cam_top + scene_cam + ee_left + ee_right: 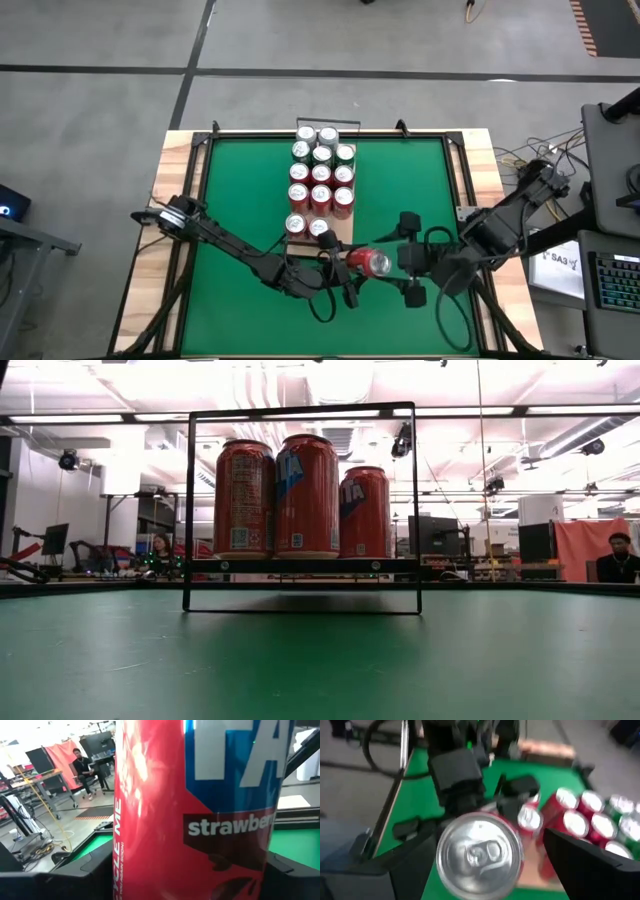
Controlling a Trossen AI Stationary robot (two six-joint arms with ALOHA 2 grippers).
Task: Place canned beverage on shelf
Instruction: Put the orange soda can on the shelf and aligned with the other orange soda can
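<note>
A red canned beverage (368, 262) hangs in the air on its side above the green mat, near the table's front edge. Its silver top (480, 854) faces my right arm. My left gripper (348, 278) is shut on it. My right gripper (402, 262) stands open at the can's top end, one finger on either side; whether they touch it I cannot tell. The shelf (345, 232), a pale board in a thin black frame (300, 566), stands at the table's middle. Several red and green cans stand on it. The low view shows neither gripper. My left gripper pinches the can's printed side wall (125, 870) between its two fingers (60, 880). The fingers point level and lie across the can. The can lies level in the hold, lifted clear of the mat, its top end turned toward the table's right.
The standing cans (320, 175) fill the shelf's far and middle parts; two more (308, 226) stand near its near end. Open green mat (240, 200) lies left and right of the shelf. People sit in the room beyond the table (620, 555).
</note>
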